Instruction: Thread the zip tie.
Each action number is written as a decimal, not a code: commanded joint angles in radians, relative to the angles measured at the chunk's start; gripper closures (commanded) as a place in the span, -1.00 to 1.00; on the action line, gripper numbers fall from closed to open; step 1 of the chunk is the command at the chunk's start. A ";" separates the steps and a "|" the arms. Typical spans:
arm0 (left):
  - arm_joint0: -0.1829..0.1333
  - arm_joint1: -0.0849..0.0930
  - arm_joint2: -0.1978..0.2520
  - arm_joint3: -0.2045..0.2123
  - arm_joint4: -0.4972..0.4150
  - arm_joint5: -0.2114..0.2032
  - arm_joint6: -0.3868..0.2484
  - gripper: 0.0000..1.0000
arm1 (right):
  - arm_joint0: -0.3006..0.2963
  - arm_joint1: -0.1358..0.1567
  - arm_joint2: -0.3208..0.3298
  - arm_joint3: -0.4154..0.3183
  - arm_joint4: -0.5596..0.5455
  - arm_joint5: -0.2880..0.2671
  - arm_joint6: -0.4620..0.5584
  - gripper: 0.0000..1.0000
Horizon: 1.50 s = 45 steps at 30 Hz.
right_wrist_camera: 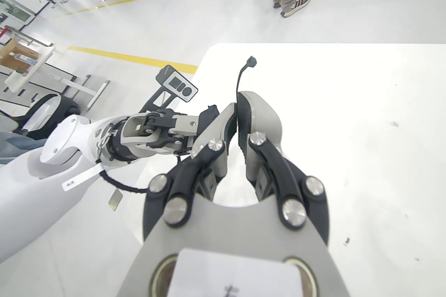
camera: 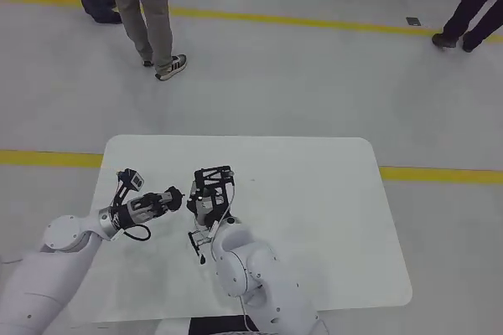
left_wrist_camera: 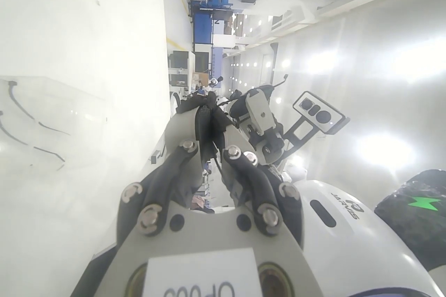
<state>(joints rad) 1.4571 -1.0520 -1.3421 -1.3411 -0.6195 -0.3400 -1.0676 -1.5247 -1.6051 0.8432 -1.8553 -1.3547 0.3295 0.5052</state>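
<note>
Top view: over the white surface [camera: 318, 209], left of centre, left tool [camera: 174, 201] meets right tool [camera: 197, 199] nose-to-nose. Left wrist view: left tool [left_wrist_camera: 209, 103] closed, can't tell on what. Right wrist view: right tool [right_wrist_camera: 237, 103] clamps the skinny black plastic zip tie [right_wrist_camera: 239, 79], strap running up-frame, boxy head on top, left tool just left of it.

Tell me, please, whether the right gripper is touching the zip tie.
Touching. The right wrist view shows the right gripper shut on the zip tie, whose black strip emerges from the clamped tip with its head end free.
</note>
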 commanded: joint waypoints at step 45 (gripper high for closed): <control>0.006 -0.005 -0.003 -0.010 0.007 0.000 -0.007 1.00 | 0.002 0.020 -0.031 0.018 -0.020 -0.009 -0.061 1.00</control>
<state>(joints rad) 1.4634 -1.0566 -1.3454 -1.3509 -0.6128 -0.3400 -1.0750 -1.5231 -1.5858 0.8132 -1.8372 -1.3751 0.3209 0.4447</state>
